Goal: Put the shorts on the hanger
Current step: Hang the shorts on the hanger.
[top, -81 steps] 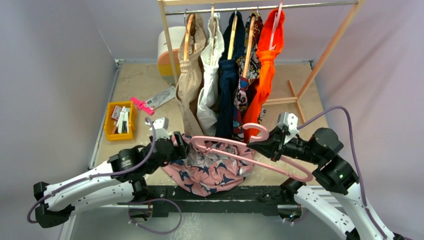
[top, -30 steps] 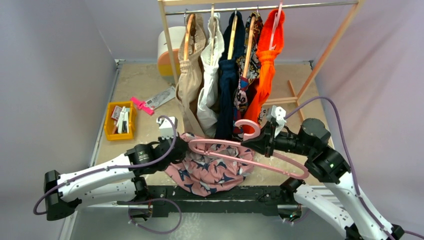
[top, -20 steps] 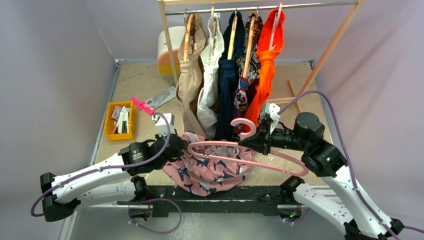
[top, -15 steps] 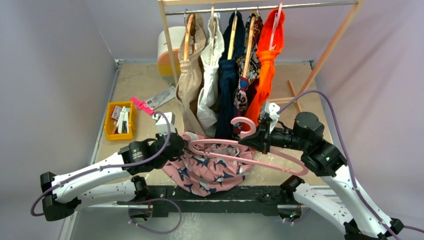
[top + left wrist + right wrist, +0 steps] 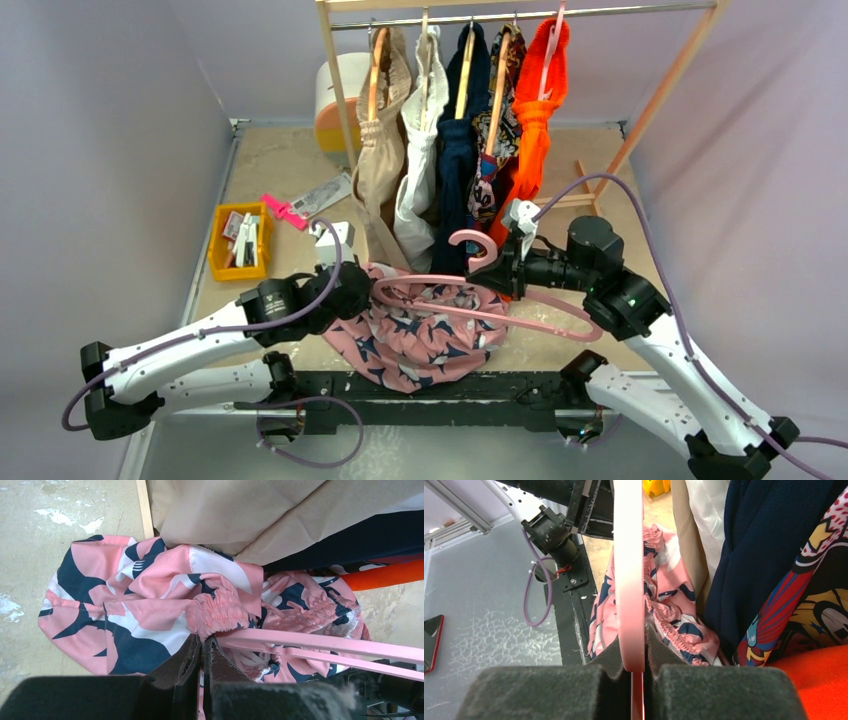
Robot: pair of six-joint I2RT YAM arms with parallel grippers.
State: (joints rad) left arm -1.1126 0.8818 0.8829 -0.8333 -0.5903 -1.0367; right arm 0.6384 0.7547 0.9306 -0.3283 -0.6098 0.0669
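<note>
– Shorts (image 5: 420,335) lie heaped at lower centre of the top view, with the hanger (image 5: 480,305) held across them. How should the threading go?
– The right gripper (image 5: 500,272), clamped on the hanger beside its hook (image 5: 472,245), should hold it level. The left gripper (image 5: 352,292), jaws pinched on the waistband (image 5: 220,615), should draw the opening along the hanger's centre-left end. Too hard a tug would likely slip the soft cloth.
– And their look?
– Pink, with navy-and-white swirls, crumpled, the waistband gathered.
</note>
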